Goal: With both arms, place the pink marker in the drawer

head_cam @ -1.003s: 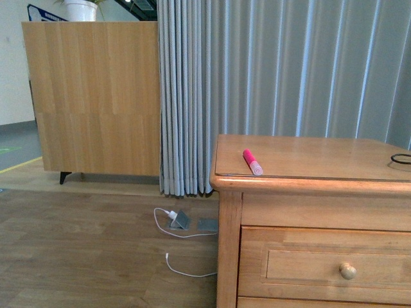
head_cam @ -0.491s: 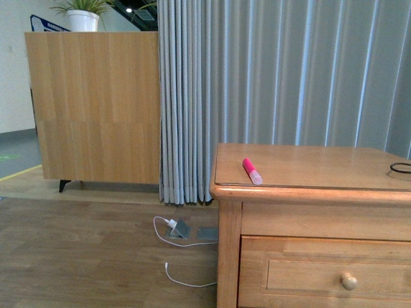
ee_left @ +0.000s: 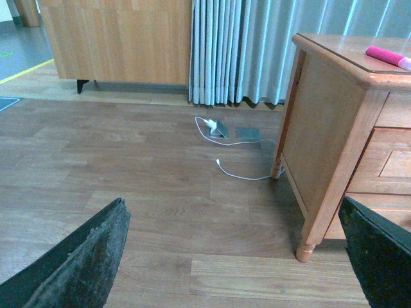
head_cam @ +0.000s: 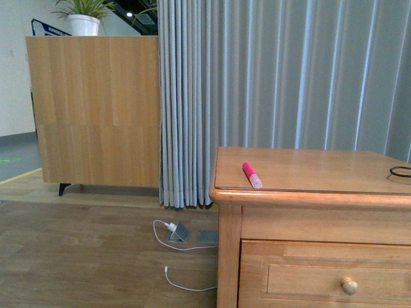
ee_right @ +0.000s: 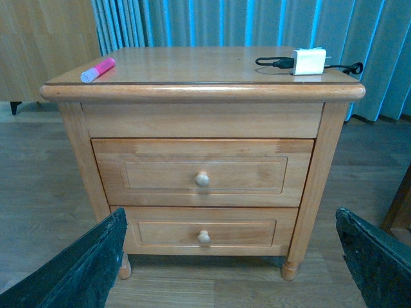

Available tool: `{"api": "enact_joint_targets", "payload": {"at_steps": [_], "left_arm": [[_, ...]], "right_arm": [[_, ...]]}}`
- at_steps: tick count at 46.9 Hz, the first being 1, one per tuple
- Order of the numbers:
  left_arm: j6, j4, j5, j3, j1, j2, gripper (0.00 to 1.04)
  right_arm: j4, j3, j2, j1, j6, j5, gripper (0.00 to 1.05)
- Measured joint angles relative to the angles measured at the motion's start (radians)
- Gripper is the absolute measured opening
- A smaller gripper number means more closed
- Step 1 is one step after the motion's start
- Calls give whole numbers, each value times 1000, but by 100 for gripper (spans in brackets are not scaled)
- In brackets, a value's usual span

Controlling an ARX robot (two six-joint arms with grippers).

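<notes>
Shut drawer (ee_right: 203,173), marker (head_cam: 252,174) on nightstand (ee_right: 192,67).
Your jaws both gape empty; pinch the light, stiff, roll-prone marker mid-barrel.

I see the pink marker (head_cam: 252,174) lying flat near the front left corner of the nightstand (ee_right: 192,119) top, its paler cap end toward the front edge, while the drawer (ee_right: 160,174) beneath, with its round pale knob (ee_right: 202,179), is fully closed.
</notes>
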Motion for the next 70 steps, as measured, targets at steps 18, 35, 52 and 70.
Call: {"api": "enact_joint_targets", "payload": {"at_steps": [18,35,52,70], "left_arm": [[0,0,0,0,0,0,99],[0,0,0,0,0,0,99],[0,0,0,0,0,0,99],[0,0,0,0,0,0,99]], "right_arm": [[-94,14,60,26,-30,-30,96],[470,144,865,59,21,-87,96],[851,544,1758,105,34,26,96],[864,902,2118,114,26,80,96]]}}
